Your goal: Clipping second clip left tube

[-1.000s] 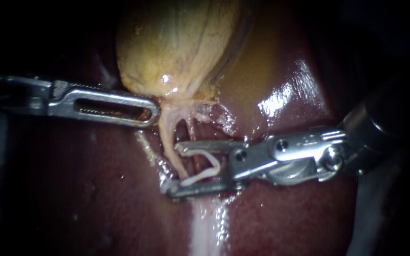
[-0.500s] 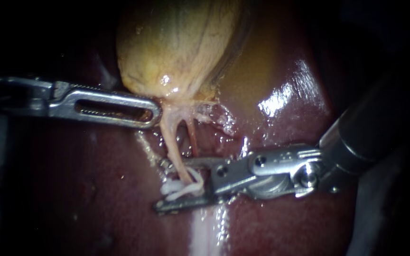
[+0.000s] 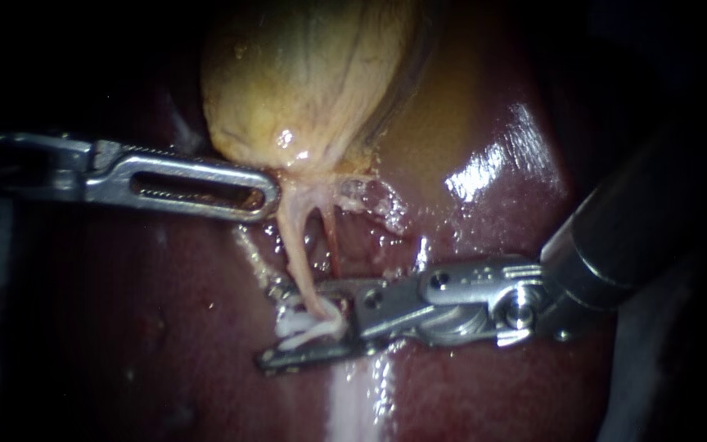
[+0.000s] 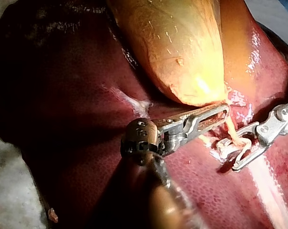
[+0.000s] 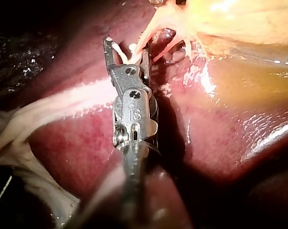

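The left tube point(image 3: 294, 245) is running taut from the gallbladder point(image 3: 304, 82) down over the liver point(image 3: 493, 376), a white clip point(image 3: 321, 327) sitting around its lower end. My right instrument point(image 3: 288, 323) is clamping its jaws on that clip to close it. My left instrument point(image 3: 267, 195) is resting at the gallbladder's neck, likely tensioning the tube; its grip I cannot tell.

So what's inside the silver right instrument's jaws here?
The silver right instrument grips a bent white clip, with the pale left tube running down into it. The clip hides the stretch of tube inside it.
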Motion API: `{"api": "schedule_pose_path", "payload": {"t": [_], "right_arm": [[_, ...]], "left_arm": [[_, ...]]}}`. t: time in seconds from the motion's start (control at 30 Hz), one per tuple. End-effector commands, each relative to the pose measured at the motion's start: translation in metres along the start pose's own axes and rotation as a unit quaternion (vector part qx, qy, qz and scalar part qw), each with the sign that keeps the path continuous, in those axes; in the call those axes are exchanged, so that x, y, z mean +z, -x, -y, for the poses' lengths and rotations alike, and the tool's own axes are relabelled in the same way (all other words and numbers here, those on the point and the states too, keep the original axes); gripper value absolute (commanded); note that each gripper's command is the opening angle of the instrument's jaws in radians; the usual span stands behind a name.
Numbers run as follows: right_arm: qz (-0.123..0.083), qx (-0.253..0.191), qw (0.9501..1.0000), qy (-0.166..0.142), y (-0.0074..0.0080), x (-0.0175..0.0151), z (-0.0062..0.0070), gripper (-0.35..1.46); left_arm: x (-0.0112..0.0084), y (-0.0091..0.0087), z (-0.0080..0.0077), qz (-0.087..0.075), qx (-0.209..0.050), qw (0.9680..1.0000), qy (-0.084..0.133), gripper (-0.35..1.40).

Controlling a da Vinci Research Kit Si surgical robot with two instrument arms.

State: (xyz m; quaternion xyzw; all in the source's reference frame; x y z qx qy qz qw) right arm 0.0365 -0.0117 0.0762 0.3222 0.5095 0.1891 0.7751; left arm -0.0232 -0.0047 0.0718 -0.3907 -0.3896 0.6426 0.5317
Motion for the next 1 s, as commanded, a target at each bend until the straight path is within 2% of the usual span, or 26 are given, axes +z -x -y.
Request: {"api": "schedule_pose_path", "payload": {"t": [0.03, 0.13, 0.2, 0.4, 1.0], "right_arm": [[0.003, 0.001, 1.0, -0.001, -0.0001, -0.0001, 0.0001, -0.02], [0.013, 0.01, 0.9999, 0.0, -0.0001, -0.0003, 0.0, -0.26], [0.014, 0.016, 0.9998, 0.001, 0.0, -0.0003, -0.0002, -0.35], [0.013, 0.031, 0.9994, 0.001, -0.0001, -0.0004, -0.0003, -0.35], [0.019, 0.034, 0.9992, 0.0, 0.0, -0.0005, -0.0004, -0.35]], "left_arm": [[0.0, 0.0, 0.0, 0.0, 0.0, 1.0, 0.0, -0.35], [0.0001, 0.0, 0.0001, 0.0, 0.0, 1.0, 0.0, -0.35], [0.0001, 0.0, 0.0001, 0.0, 0.0, 1.0, 0.0, -0.35], [0.0001, 0.0, 0.0001, 0.0, 0.0, 1.0, 0.0, -0.35], [0.0001, -0.0001, 0.0004, 0.0, 0.0, 1.0, 0.0, -0.35]]}}
